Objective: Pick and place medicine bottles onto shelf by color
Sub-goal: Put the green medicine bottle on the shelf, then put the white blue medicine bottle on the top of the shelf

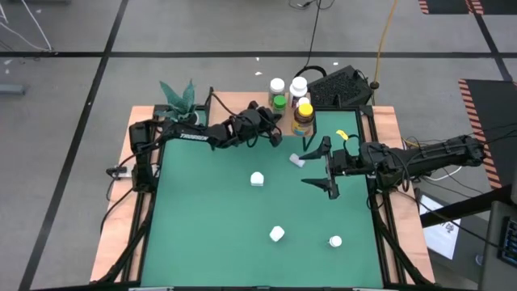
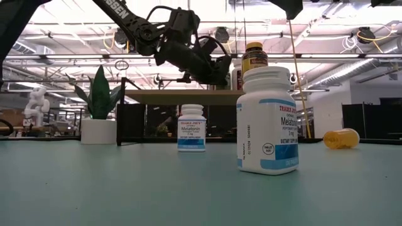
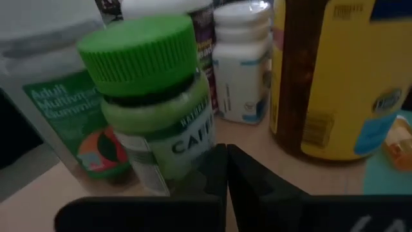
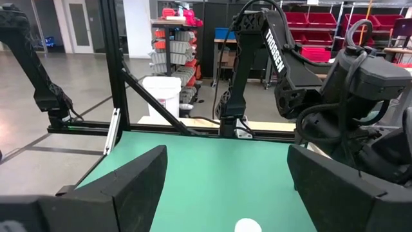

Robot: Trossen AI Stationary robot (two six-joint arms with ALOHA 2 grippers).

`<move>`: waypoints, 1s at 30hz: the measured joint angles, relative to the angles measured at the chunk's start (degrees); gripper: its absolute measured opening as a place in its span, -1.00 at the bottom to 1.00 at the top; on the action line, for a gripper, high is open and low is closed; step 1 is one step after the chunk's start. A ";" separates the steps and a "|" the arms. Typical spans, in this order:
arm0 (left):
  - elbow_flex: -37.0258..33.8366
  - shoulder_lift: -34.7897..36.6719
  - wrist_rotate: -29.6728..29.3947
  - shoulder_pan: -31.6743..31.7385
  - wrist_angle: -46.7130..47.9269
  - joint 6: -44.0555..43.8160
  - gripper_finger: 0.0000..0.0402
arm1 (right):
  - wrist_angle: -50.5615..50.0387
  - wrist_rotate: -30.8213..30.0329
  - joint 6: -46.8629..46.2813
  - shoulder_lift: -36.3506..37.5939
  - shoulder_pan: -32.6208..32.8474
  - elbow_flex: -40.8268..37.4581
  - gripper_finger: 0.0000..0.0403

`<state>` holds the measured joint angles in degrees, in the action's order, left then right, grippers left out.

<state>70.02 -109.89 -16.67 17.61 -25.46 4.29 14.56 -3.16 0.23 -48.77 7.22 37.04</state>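
Observation:
Several medicine bottles stand on the light-wood shelf point(image 1: 230, 101) at the table's far edge: a green-capped one point(image 3: 151, 96) point(image 1: 279, 103), an amber one with a yellow cap point(image 1: 304, 113) point(image 3: 341, 77) and two white ones point(image 1: 277, 85) point(image 1: 299, 83). My left gripper point(image 3: 225, 169) point(image 1: 277, 123) is shut, level with the shelf and right in front of the green bottle. My right gripper point(image 1: 321, 166) point(image 4: 225, 187) hangs open above the table's right side with nothing between its fingers. White bottles point(image 1: 257, 179) point(image 1: 276, 234) point(image 1: 335, 241) stand on the green mat. My left gripper's shut fingertips point(image 3: 219, 161) come in level at the lower wall of the green bottle point(image 3: 174, 154), which stands upright on the shelf. Whether they touch it, I cannot tell.
A potted plant point(image 1: 179, 99) stands at the shelf's left end. A small bottle point(image 1: 296, 160) lies on the mat near my right gripper. An orange bottle point(image 2: 341, 138) lies on its side at the far right. The mat's near left is bare.

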 joint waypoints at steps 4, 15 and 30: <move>-0.04 2.07 0.02 -0.12 5.74 0.61 -0.98 | -1.04 0.00 -0.40 0.00 0.00 0.00 0.56; -0.02 17.30 8.77 -5.88 32.99 -0.12 -0.41 | -1.17 0.07 -1.07 0.00 0.00 0.00 0.56; -10.29 16.24 6.12 -22.29 33.93 -3.45 0.55 | 1.08 0.28 -3.87 0.00 0.00 0.00 0.56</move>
<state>59.73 -93.64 -10.55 -4.69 8.47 0.84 15.64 -2.87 -3.64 -48.77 7.22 37.04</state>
